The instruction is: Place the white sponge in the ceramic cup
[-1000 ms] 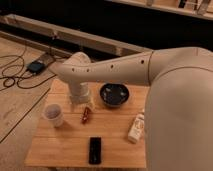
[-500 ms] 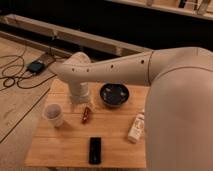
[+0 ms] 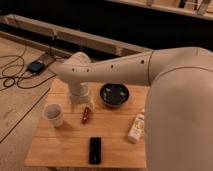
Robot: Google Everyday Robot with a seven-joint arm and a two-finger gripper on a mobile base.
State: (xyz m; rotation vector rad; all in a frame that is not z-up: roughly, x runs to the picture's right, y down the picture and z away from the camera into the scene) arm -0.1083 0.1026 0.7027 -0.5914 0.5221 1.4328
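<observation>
The ceramic cup [image 3: 52,114] stands upright on the left part of the wooden table [image 3: 65,150]; it is pale with a darker inside. My arm reaches in from the right, and its wrist points down at the table's back left. The gripper [image 3: 80,100] is at the bottom of that wrist, well above the tabletop, behind and to the right of the cup. The white sponge cannot be made out apart from the pale gripper end; it is hidden or blends with it.
A dark blue-black bowl [image 3: 114,95] sits at the back middle. A small red object [image 3: 87,115] lies just right of the cup. A white labelled bottle [image 3: 136,127] lies at the right. A black flat object [image 3: 94,150] lies near the front edge. Cables run over the floor at left.
</observation>
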